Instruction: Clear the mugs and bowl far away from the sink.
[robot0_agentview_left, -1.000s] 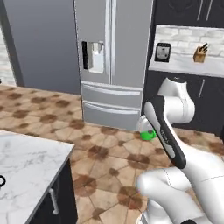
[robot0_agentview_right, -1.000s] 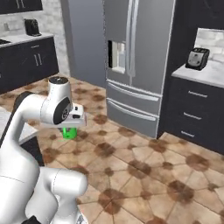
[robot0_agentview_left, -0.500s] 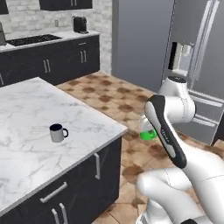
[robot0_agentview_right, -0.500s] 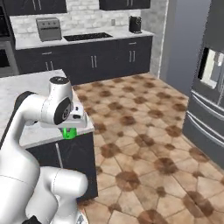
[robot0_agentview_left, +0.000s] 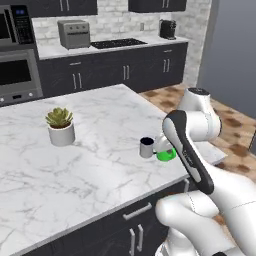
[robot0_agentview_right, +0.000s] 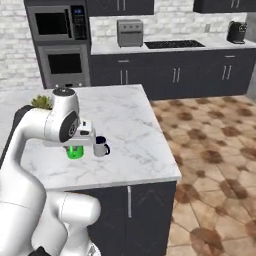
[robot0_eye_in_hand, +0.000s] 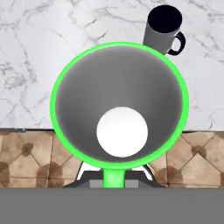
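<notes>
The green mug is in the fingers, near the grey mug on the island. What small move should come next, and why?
Probably carry the green mug a little further in over the marble island, then lower it. In the hand view it hangs across the counter edge with floor below, and the grey mug stands just beyond, so set it down beside that one.

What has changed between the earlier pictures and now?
The base turned left from facing the fridge to facing the marble island, so the whole view shifted. The green mug stayed in the gripper, now above the island's edge beside the grey mug, which kept its place.
</notes>
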